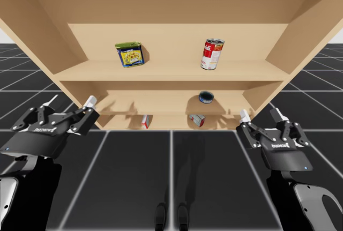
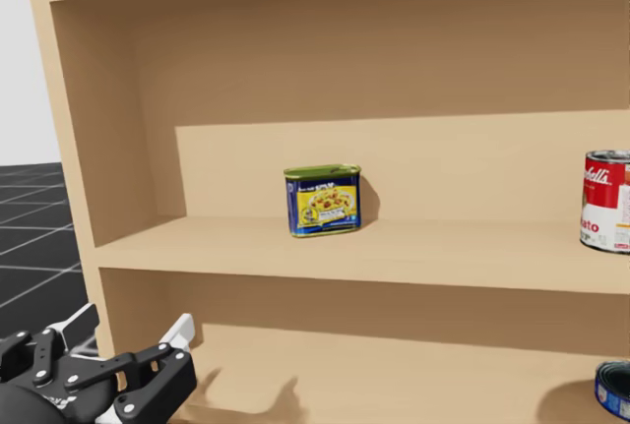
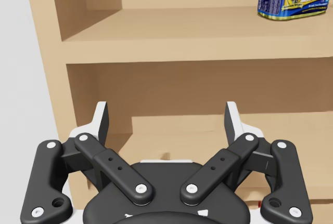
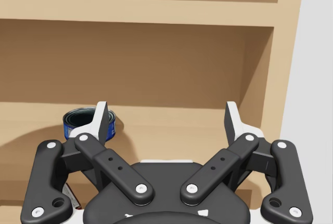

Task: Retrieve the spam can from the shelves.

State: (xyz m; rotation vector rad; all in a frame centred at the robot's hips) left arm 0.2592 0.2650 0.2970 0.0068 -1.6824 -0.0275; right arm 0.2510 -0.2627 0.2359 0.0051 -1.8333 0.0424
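Reach step: raise left gripper (image 1: pixel 71 103) to upper shelf (image 1: pixel 171 71) height and square it to the spam can (image 1: pixel 129 54) before closing. The gripper sits lower left in the high view, wide open and empty. The can stands upright, upper left-centre, well above it. Right gripper (image 1: pixel 260 114), lower right: open, empty.

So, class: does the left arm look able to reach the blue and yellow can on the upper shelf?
Probably yes: nothing stands before the blue and yellow can on the upper shelf, and the left jaws hang open below it.
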